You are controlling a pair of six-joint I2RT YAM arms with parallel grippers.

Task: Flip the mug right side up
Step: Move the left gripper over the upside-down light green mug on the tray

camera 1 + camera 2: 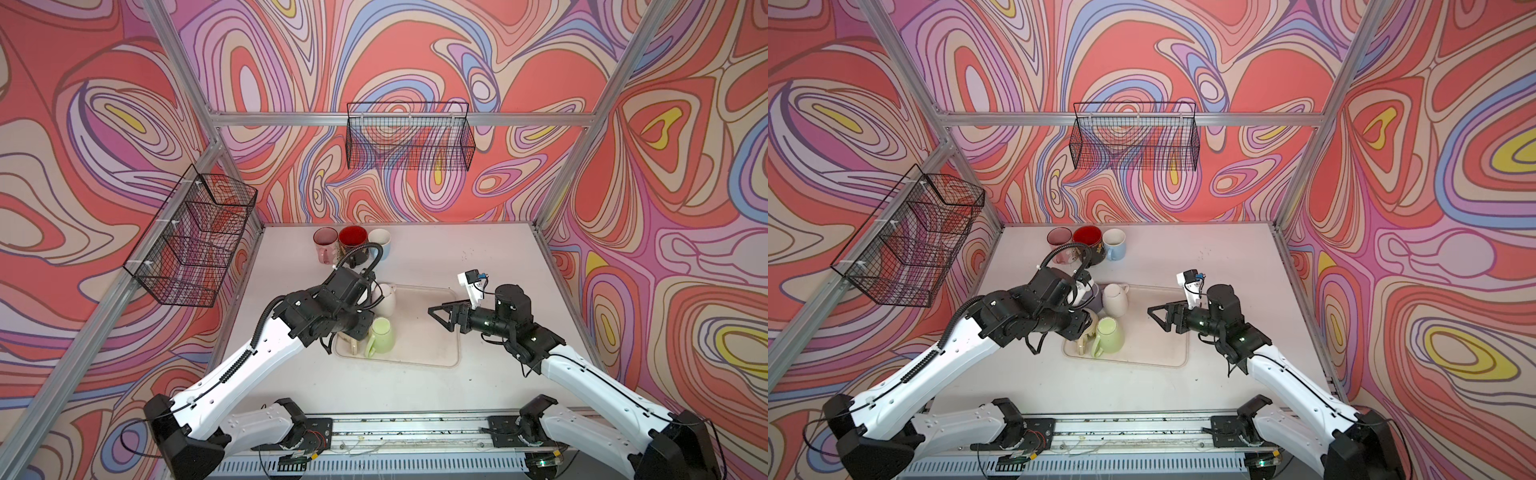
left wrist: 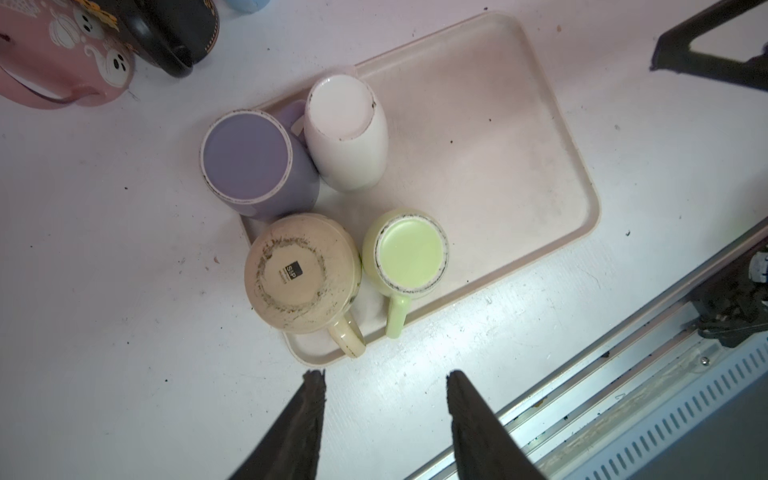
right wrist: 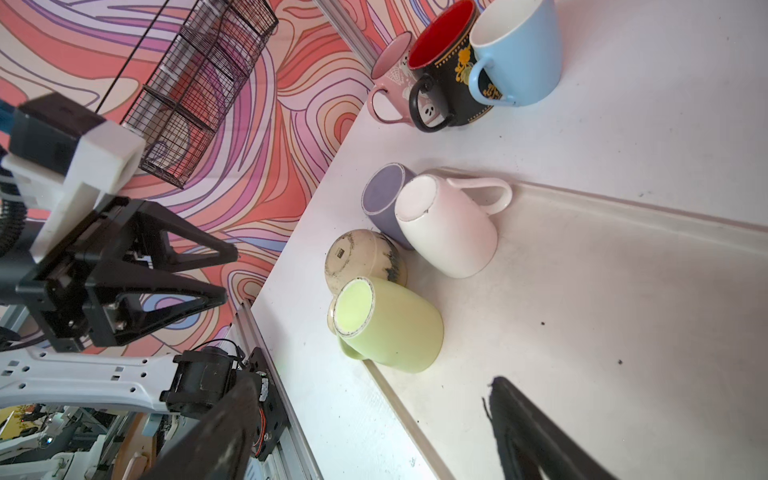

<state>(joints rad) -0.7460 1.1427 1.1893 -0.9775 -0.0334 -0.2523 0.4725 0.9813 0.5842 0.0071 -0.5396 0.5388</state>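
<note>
Four mugs stand upside down on the left part of a beige tray (image 2: 498, 166): purple (image 2: 249, 162), white (image 2: 345, 129), cream (image 2: 299, 272) and light green (image 2: 409, 253). The frames do not tell which of them the task means. My left gripper (image 2: 384, 378) hangs open and empty above the table, just off the tray corner by the cream mug's handle; my own arm hides it in both top views. My right gripper (image 1: 439, 319) is open and empty over the tray's right half, pointing toward the green mug (image 1: 381, 334) and well apart from it.
Three upright mugs stand together at the back of the table: pink (image 1: 325, 243), black with a red inside (image 1: 353, 239) and light blue (image 1: 380, 243). Wire baskets hang on the back wall (image 1: 409, 137) and the left wall (image 1: 195, 237). A metal rail (image 1: 395, 428) runs along the front edge.
</note>
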